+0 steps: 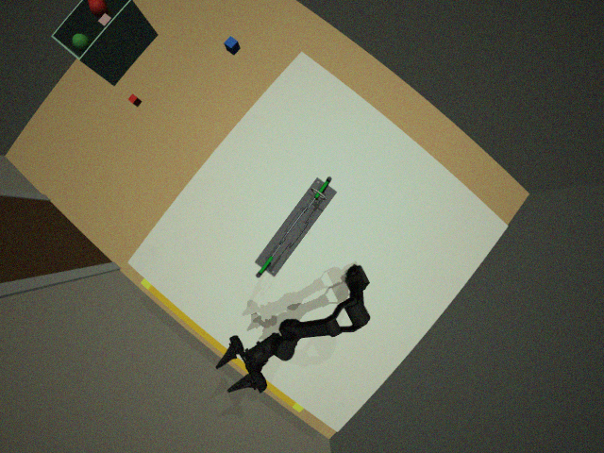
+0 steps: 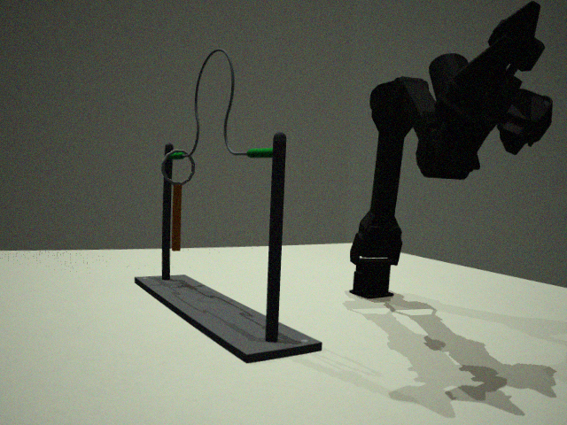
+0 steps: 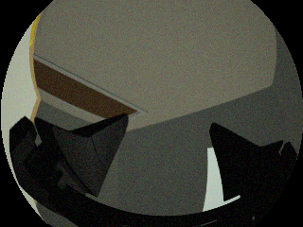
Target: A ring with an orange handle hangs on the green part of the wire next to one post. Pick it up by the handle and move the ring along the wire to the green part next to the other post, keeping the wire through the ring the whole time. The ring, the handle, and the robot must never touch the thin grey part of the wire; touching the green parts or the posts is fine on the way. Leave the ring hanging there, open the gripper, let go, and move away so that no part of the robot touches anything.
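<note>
The ring (image 2: 194, 169) hangs on the green part (image 1: 322, 187) of the wire next to the post (image 2: 166, 228) farther from the exterior camera. Its orange handle (image 2: 176, 217) points straight down beside that post, above the base plate (image 2: 283, 348). The thin grey wire (image 2: 197, 100) rises in a tall loop and comes down to the other green part (image 2: 260, 152) (image 1: 265, 265) by the nearer post (image 2: 275, 237). My gripper (image 1: 223, 378) (image 3: 172, 123) is open and empty, beyond the table's edge, well away from the ring and wire. In the exterior view the fingertips are not clear.
A yellow strip (image 1: 188, 319) runs along the table edge near the gripper. A blue cube (image 1: 231, 44), a red cube (image 1: 134, 99) and a dark bin holding a red ball (image 1: 96, 6) and a green ball (image 1: 79, 40) are far from the wire stand.
</note>
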